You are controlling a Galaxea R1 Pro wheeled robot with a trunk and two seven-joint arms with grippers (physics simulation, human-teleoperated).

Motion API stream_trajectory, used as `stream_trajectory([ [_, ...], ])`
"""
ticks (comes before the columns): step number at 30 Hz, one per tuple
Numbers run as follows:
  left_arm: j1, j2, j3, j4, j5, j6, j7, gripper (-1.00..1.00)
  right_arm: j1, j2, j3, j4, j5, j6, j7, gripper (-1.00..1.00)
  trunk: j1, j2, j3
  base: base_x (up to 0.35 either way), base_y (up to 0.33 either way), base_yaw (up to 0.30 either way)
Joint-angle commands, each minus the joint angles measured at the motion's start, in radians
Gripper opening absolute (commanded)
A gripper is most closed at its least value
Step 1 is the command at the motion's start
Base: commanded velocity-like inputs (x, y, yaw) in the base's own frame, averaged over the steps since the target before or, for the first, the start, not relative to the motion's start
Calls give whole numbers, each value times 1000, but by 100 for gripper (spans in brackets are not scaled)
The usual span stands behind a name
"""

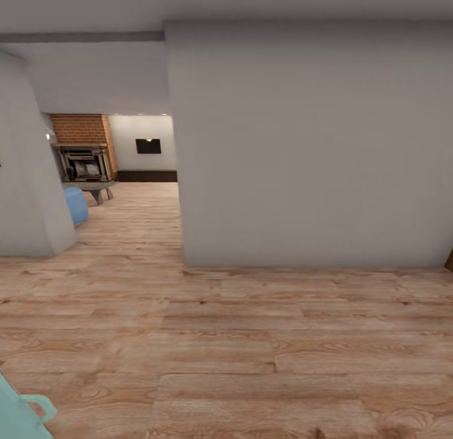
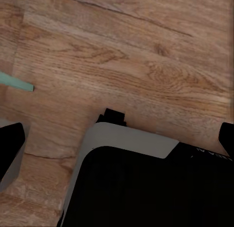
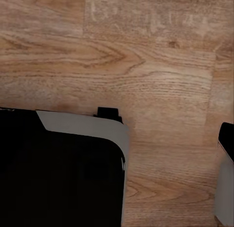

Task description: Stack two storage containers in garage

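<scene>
The two storage containers and the garage are out of view. I stand on light wood plank floor (image 1: 239, 351) facing a white wall (image 1: 308, 143). Past an opening at the left lies the living room, with its brick fireplace (image 1: 82, 137) and the end of a blue sofa (image 1: 76, 204). In the left wrist view my left gripper (image 2: 122, 129) is open over the planks, with one dark fingertip at each side edge and nothing between them. In the right wrist view my right gripper (image 3: 117, 127) also looks open and holds nothing. One finger (image 3: 226, 158) shows at the edge.
A white wall corner (image 1: 38, 194) bounds the opening's left side. A dark low cabinet (image 1: 148, 175) runs along the far living-room wall, and a low table (image 1: 94, 187) stands before the fireplace. My black and white base (image 2: 146, 188) sits under both wrists. A pale teal part (image 1: 22, 414) shows at lower left.
</scene>
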Motion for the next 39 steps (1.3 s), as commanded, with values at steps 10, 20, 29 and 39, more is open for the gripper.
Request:
stream_trajectory([
  [10,-1,0,-1,1,4,-3,2,100,-1,0,4,3,-11,-5,-3,100,1,-1,-1,325,0,0],
  [20,-1,0,-1,1,4,-3,2,100,-1,2,0,3,-11,-8,-4,100,1,-1,-1,325,0,0],
  [29,-1,0,-1,1,1,-3,2,100,-1,2,-1,3,-15,-5,-4,100,1,-1,-1,325,0,0],
  [39,-1,0,-1,1,-4,-2,2,100,-1,2,1,3,-14,-6,-5,100,1,-1,-1,325,0,0],
])
